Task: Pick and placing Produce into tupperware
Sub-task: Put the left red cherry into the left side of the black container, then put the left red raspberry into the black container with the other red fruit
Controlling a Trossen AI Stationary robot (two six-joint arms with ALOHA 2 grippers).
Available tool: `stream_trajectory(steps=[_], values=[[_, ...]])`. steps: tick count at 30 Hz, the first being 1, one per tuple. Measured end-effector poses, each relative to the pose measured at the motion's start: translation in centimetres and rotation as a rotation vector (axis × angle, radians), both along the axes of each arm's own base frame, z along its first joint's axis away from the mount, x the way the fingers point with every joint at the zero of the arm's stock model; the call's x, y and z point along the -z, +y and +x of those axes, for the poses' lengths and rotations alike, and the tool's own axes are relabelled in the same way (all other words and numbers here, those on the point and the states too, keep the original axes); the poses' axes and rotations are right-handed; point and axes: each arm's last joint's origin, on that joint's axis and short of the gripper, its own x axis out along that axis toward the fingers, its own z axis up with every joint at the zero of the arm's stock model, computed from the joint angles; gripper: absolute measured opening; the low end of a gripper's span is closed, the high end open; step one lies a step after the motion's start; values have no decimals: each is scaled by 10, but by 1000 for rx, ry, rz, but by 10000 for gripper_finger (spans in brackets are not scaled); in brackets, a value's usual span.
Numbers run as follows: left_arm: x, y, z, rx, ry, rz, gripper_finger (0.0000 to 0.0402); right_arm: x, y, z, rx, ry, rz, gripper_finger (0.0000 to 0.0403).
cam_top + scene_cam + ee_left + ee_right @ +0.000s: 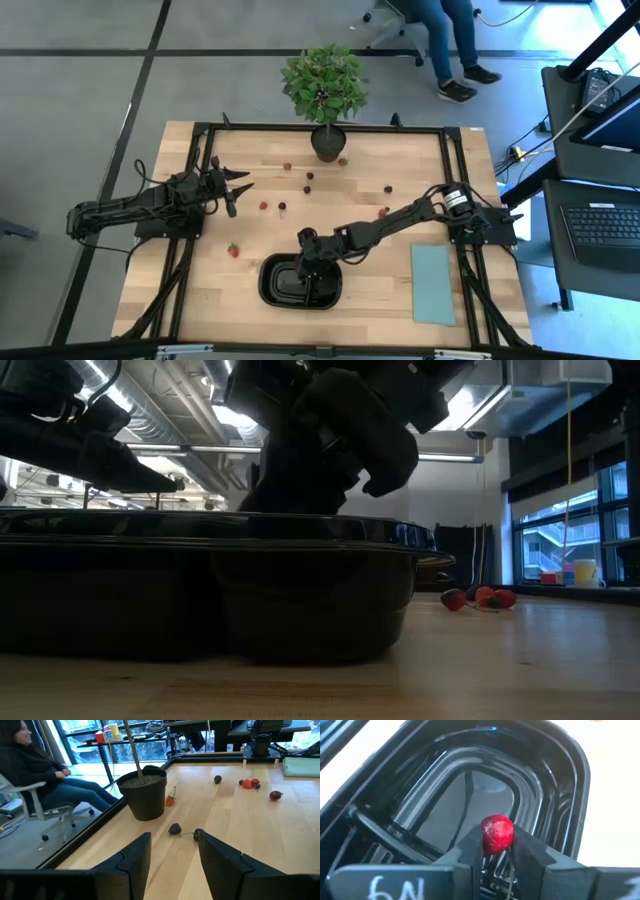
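Right wrist view: a small, glossy red round berry (496,834) is pinched between the right gripper (496,851) fingertips above the glossy black oval plastic tray (560,785), at the table's 6 o'clock. Judged light, soft and bruisable; its middle is gripped gently. The left gripper (243,181) waits, jaws spread, at 10 o'clock.

Right claw (305,262) above tupperware (272,292)

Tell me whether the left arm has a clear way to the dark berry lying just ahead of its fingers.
Probably yes: the left gripper is open, and only bare table lies between it and the dark berry. The plant pot stands off to one side.
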Motion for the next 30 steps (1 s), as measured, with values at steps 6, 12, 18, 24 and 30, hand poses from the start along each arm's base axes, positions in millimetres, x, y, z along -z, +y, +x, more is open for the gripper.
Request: stream_trajectory(steps=[6, 12, 18, 24, 30], values=[[0, 0, 0, 0, 0, 0, 159, -4, 0, 0, -10, -11, -8, 98], [0, 0, 0, 0, 0, 0, 159, -5, -7, 1, 4, -8, -9, 147], [0, 0, 0, 0, 0, 0, 159, -9, -18, 4, 28, 9, -15, 199], [0, 0, 0, 0, 0, 0, 159, -31, -18, 6, 16, 107, -53, 222], [0, 0, 0, 1, -1, -1, 159, -80, -26, -14, 52, 211, -52, 223]])
